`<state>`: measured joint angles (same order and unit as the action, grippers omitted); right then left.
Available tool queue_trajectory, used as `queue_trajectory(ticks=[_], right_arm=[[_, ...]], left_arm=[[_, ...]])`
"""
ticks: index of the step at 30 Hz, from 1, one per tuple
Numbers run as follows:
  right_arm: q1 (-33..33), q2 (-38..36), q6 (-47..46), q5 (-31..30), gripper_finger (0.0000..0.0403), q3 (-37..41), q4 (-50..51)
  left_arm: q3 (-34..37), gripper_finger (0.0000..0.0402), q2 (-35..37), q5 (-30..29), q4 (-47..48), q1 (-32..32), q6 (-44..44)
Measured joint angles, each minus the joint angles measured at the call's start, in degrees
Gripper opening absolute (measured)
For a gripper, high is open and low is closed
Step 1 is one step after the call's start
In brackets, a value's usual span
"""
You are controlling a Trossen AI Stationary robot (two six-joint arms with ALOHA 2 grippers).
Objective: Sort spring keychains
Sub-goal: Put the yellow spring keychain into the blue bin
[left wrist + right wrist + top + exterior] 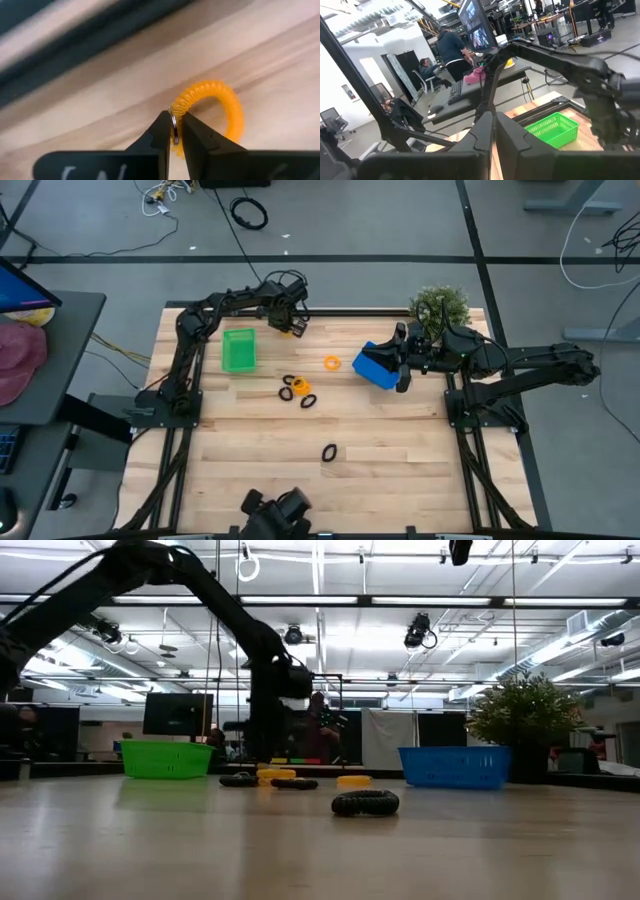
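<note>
Wooden table (380, 440) from above carried the green basket (238, 349), with the left gripper (293, 327) just beside it and loose spring keychains (298, 390) nearby, awaiting sorting. At the left wrist, the fingers (161, 135) pinched an orange keychain (212, 107) by its metal ring, presumably for lifting. At the right wrist, the right gripper (492, 131) waited closed and empty, facing that basket.

Bright, even light falls on the table (380, 430) from overhead, and the shadows under the arms are soft and short. At table height, long ceiling strip lights (330, 600) glare white and bleach the room behind, while the near tabletop takes a pale sheen and the left arm (200, 590) reads as a dark silhouette. The left wrist camera sees smear along the table edge (75, 35); the orange keychain (220, 105) is fairly sharp. The right wrist view bends lines at its edges.
</note>
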<state>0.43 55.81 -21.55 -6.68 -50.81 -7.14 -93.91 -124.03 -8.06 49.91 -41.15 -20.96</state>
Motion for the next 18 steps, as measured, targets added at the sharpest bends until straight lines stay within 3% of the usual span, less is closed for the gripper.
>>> queue_trajectory(ticks=[7, 18], right_arm=[[0.00, 0.00, 1.03, -0.15, 0.0025, -0.01, -0.33], [-0.02, 0.00, 3.10, -0.11, 0.0025, 0.00, -6.48]], left_arm=[[-0.17, 0.0025, 9.86, -2.20, 0.01, 0.31, 2.93], [-0.28, 0.0032, 36.03, -8.61, -1.26, 4.20, -0.47]])
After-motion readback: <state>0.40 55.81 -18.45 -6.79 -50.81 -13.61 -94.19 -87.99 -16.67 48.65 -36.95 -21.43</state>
